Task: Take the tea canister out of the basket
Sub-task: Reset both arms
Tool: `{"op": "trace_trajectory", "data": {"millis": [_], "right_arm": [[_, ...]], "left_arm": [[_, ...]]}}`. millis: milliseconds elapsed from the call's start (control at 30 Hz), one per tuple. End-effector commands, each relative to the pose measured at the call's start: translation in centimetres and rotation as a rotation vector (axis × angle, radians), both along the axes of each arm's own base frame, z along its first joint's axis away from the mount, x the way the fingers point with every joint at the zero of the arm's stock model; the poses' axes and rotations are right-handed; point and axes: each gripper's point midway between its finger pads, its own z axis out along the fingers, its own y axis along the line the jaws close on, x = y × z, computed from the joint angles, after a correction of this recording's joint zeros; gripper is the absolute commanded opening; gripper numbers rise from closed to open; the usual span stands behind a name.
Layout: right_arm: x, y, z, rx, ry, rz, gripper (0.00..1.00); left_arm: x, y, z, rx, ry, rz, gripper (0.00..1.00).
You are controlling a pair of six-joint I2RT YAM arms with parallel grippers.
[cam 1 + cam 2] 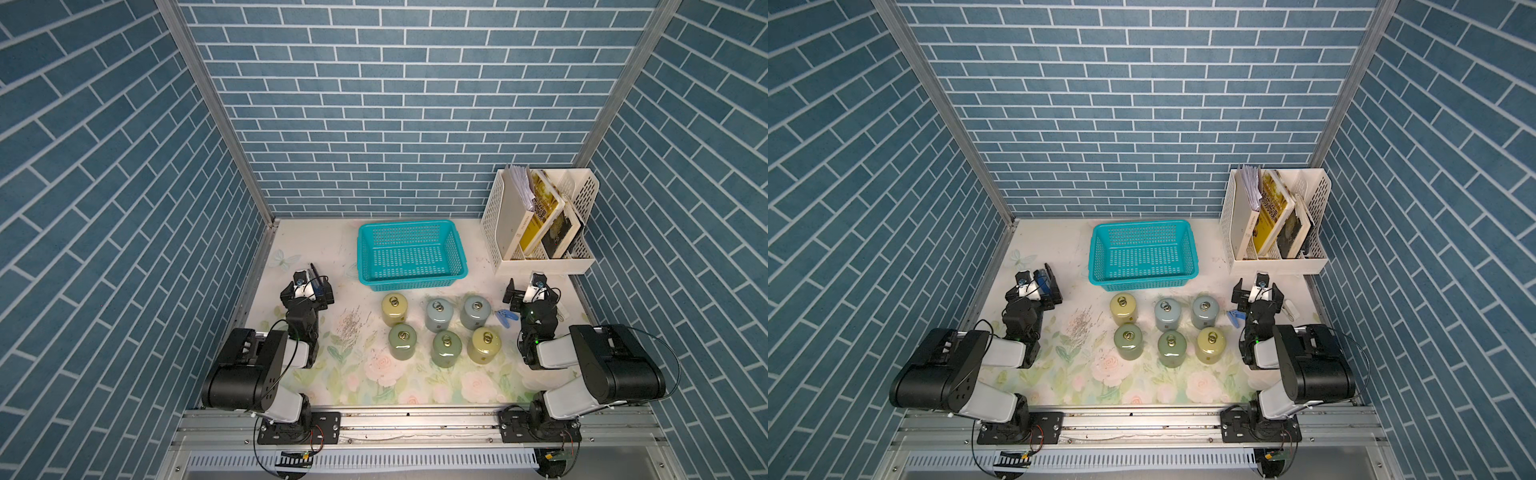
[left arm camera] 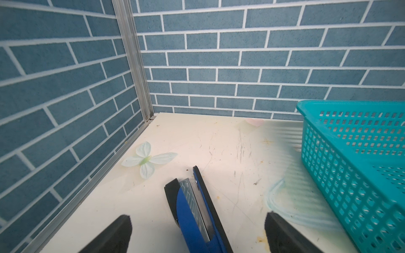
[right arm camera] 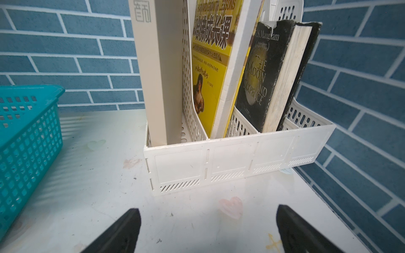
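The teal basket (image 1: 411, 226) (image 1: 1142, 225) stands at the back middle of the table and holds nothing. In front of it, several round tea canisters with ring lids stand upright in two rows on the table, among them a yellow-green one (image 1: 393, 309) and a blue-grey one (image 1: 439, 314). My left gripper (image 1: 309, 286) (image 2: 198, 220) rests left of the basket (image 2: 355, 153), open. A blue stapler (image 2: 192, 208) lies on the table below its fingers, touching neither. My right gripper (image 1: 532, 286) (image 3: 208, 213) is open and empty, right of the canisters, facing the rack.
A white perforated file rack (image 1: 540, 257) (image 3: 219, 162) with books stands at the back right. A small blue clip (image 1: 507, 318) lies beside the right arm. Blue brick walls close in on three sides. The basket's corner (image 3: 26, 135) shows in the right wrist view.
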Motion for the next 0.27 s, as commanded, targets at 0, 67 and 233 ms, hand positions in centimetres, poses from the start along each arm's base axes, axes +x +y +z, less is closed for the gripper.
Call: {"op": "trace_trajectory", "data": {"millis": [0,67,233], "right_arm": [[0.09,-0.08,0.62,-0.019,-0.024,0.002,1.00],[0.11,-0.09,0.58,-0.020,-0.022,0.002,1.00],[0.08,-0.11,0.68,-0.020,-0.026,0.001,1.00]], "left_arm": [[0.08,0.13,0.45,0.007,-0.019,-0.002,1.00],[0.12,0.14,0.57,0.007,-0.022,-0.002,1.00],[0.08,0.14,0.46,0.008,-0.019,-0.002,1.00]]}}
